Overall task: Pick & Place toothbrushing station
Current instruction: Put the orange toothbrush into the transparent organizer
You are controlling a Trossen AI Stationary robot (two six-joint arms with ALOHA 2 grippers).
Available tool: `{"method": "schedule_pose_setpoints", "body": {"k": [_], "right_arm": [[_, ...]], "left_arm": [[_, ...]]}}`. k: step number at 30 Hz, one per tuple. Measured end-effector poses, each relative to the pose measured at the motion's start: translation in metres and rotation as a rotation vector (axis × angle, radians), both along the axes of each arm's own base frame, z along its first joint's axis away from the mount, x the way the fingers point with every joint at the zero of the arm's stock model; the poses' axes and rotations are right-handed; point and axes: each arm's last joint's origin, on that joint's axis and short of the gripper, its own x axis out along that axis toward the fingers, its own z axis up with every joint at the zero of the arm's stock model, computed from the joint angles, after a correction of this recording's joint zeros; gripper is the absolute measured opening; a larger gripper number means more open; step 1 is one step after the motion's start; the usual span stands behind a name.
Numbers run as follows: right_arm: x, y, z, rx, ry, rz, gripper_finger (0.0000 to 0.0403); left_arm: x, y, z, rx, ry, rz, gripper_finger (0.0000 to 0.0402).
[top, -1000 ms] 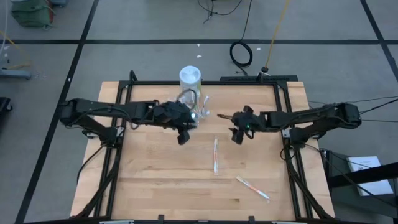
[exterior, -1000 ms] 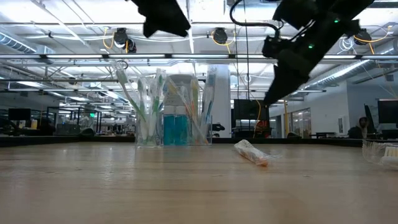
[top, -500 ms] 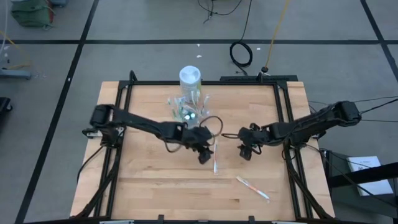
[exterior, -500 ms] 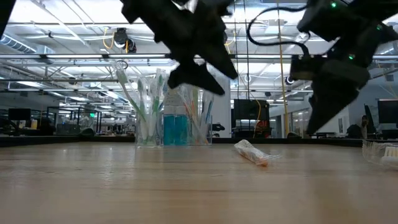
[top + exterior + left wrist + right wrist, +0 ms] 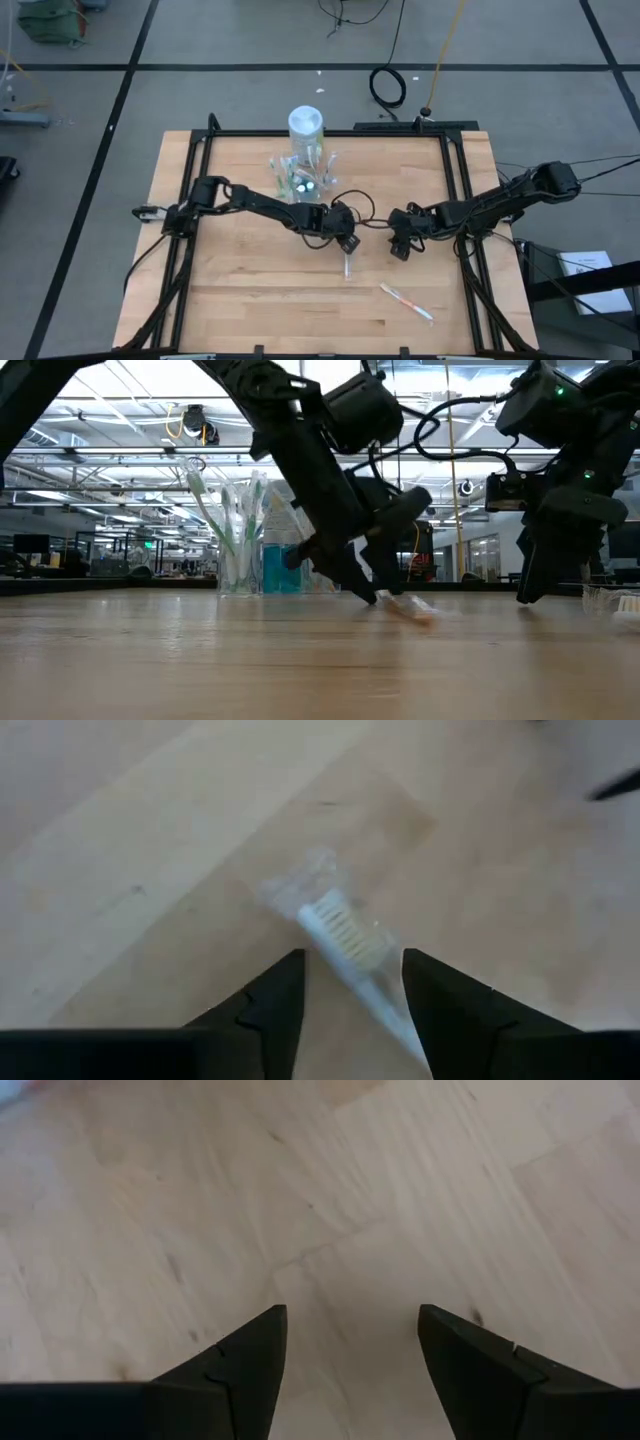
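A toothbrush in clear wrap [image 5: 347,263] lies flat on the wooden table's middle. My left gripper [image 5: 346,243] is open and low over its far end. In the left wrist view the bristle head [image 5: 342,925] lies just ahead of the two fingers and the handle runs back between them. My right gripper [image 5: 402,248] is open and empty, low over bare wood to the right of the brush. The clear holder [image 5: 301,177], filled with several toothbrushes, stands on its base at the far middle, in front of the white canister [image 5: 307,123]. My left gripper comes at the toothbrush slanting down from the table's left, one finger on each side of the handle [image 5: 385,1005] just behind the head. The handle runs close beside one finger [image 5: 425,1000]; I cannot tell whether they touch. The brush lies flat on the table.
A second wrapped toothbrush [image 5: 406,300] lies near the front right. The black frame rails [image 5: 455,180] run along the table's sides. Bare wood shows at the near left [image 5: 250,300].
My left gripper has gone from the clear holder toward the table's near right and down to the wrapped toothbrush. My right gripper has gone a little toward the near edge and down close to the table. The toothbrush has stayed where it was.
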Motion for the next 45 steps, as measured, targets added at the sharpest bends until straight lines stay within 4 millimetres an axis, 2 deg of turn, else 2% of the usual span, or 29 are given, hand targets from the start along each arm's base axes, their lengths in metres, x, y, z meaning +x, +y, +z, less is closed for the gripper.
{"method": "schedule_pose_setpoints", "body": {"k": [7, 14, 17, 19, 22, 27, 31, 33, 35, 38, 45], "right_arm": [[0.004, 0.001, 0.002, -0.009, -0.043, 0.028, 0.0222], [0.004, 0.001, 0.002, -0.010, -0.046, 0.029, 0.0222], [0.004, 0.001, 0.002, -0.010, -0.050, 0.029, 0.0222], [0.005, 0.001, 0.003, -0.009, -0.058, 0.028, 0.0222], [0.007, 0.001, 0.004, -0.003, -0.080, 0.025, 0.0222], [0.008, 0.001, 0.005, 0.000, -0.097, 0.025, 0.0222], [0.008, 0.001, 0.005, -0.001, -0.098, 0.026, 0.0222], [0.009, 0.001, 0.005, 0.000, -0.103, 0.027, 0.0222], [0.009, 0.001, 0.005, 0.000, -0.108, 0.028, 0.0222], [0.011, 0.002, 0.006, -0.008, -0.124, 0.046, 0.0222], [0.014, 0.002, 0.009, -0.013, -0.164, 0.063, 0.0222]], "left_arm": [[0.002, 0.004, -0.010, 0.041, 0.036, -0.048, 0.0166], [-0.004, -0.004, -0.003, 0.014, 0.059, -0.092, 0.0072], [-0.012, -0.010, 0.012, 0.013, 0.095, -0.122, 0.0025], [-0.017, -0.012, 0.025, 0.055, 0.099, -0.115, 0.0010], [-0.032, -0.012, 0.051, 0.192, 0.129, -0.051, 0.0017], [-0.065, -0.018, 0.111, 0.379, 0.091, 0.068, 0.0008], [-0.092, -0.020, 0.155, 0.607, -0.032, 0.297, 0.0010], [-0.102, -0.023, 0.170, 0.709, -0.095, 0.402, 0.0016], [-0.108, -0.026, 0.178, 0.808, -0.141, 0.479, 0.0016], [-0.110, -0.029, 0.180, 0.880, -0.152, 0.514, 0.0007], [-0.116, -0.014, 0.169, 0.983, -0.125, 0.610, 0.0017]]}}
